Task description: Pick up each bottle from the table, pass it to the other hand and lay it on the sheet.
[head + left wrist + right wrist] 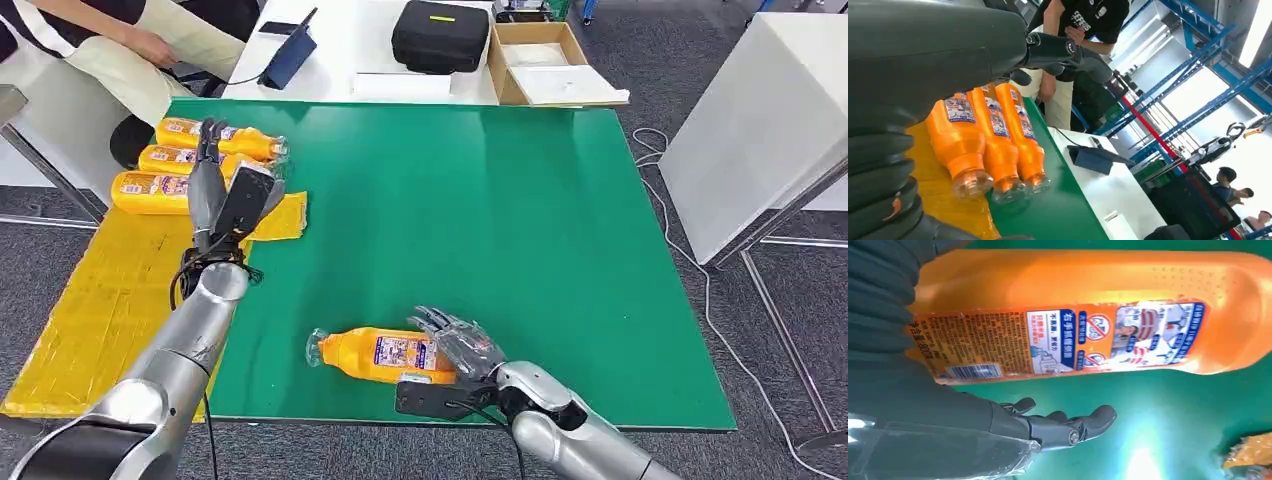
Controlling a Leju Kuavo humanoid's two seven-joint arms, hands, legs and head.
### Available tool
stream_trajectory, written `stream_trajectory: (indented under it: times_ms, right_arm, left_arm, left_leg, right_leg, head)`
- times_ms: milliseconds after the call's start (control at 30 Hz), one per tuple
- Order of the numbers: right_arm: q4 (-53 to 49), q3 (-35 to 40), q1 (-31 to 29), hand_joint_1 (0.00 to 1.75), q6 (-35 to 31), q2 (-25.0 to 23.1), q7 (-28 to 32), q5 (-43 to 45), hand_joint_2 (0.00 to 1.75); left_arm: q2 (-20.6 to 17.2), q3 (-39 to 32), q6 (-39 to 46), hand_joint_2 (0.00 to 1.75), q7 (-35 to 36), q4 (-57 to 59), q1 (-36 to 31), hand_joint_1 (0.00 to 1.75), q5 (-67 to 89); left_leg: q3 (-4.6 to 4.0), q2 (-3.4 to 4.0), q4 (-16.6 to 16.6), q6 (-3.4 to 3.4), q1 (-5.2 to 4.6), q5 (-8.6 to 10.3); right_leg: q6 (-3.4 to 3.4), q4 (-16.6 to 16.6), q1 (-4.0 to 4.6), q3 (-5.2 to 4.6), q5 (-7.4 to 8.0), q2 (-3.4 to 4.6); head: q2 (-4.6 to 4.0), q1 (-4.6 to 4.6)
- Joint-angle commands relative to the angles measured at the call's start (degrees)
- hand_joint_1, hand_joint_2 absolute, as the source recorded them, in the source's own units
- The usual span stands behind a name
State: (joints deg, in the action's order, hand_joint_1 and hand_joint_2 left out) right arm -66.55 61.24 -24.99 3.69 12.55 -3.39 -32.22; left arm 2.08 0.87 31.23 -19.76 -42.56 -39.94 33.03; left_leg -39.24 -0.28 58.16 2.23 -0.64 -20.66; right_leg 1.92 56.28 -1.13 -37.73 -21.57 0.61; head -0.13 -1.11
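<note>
While left hand (225, 195) hovers, right hand (455, 345) beside bottle (385, 355)

Black case (440, 35), cardboard box (540, 65)

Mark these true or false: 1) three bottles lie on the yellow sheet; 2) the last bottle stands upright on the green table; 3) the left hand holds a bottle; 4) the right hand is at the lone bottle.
1) True: three bottles lie side by side on the yellow sheet.
2) False: the lone bottle lies on its side on the green table.
3) False: the left hand holds nothing, fingers apart.
4) True: the right hand is at its base end; a firm grip cannot be told.
</note>
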Motion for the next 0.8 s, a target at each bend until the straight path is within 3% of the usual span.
stream_trajectory:
  times_ms: [33,67,367,767,800]
  right_arm:
    - [6.47,-1.27,0.15,0.00,-0.05,-1.54,-0.54,-0.60,1.75]
    - [7.10,-1.59,0.38,0.00,0.03,-1.63,-0.57,-0.74,1.75]
    - [10.21,-2.03,1.33,0.00,-0.19,-1.95,-0.80,-3.94,1.75]
    - [14.64,-1.49,1.57,0.00,-0.18,-3.51,-0.12,-6.23,1.75]
    - [14.64,-1.49,1.57,0.02,-0.18,-3.51,-0.12,-6.23,1.75]
  left_arm:
    - [0.52,0.02,-0.41,1.75,0.68,3.85,-1.39,0.00,-0.12]
    - [0.57,-0.06,-0.37,1.75,0.66,3.65,-1.31,0.00,-0.21]
    - [0.96,-0.13,-0.63,1.75,0.63,2.63,-0.92,0.00,-0.06]
    - [1.17,-0.37,-0.27,1.75,0.09,2.11,0.32,0.00,-0.28]
    - [1.17,-0.37,-0.27,1.75,0.09,2.11,0.32,0.00,-0.28]
  left_leg:
    - [0.62,-0.03,-0.09,-0.25,0.01,-0.21]
    - [0.20,-0.04,-0.07,-0.10,0.01,-0.04]
    - [0.25,-0.08,-0.07,-0.12,0.03,-0.06]
    - [0.44,-0.06,-0.08,-0.13,0.05,-0.07]
    - [0.91,-0.12,-0.19,-0.30,0.05,-0.21]
  right_leg:
    - [-0.18,-0.09,0.02,0.62,-0.21,-0.11]
    - [-0.08,-0.07,0.01,0.21,-0.05,-0.07]
    - [-0.09,-0.10,0.04,0.28,-0.07,-0.12]
    - [-0.10,-0.12,0.05,0.45,-0.08,-0.10]
    - [-0.22,-0.22,0.06,0.93,-0.23,-0.21]
  head:
    - [0.00,0.00]
    - [0.00,-0.02]
    - [0.00,0.00]
    - [0.00,0.00]
    - [0.00,0.00]
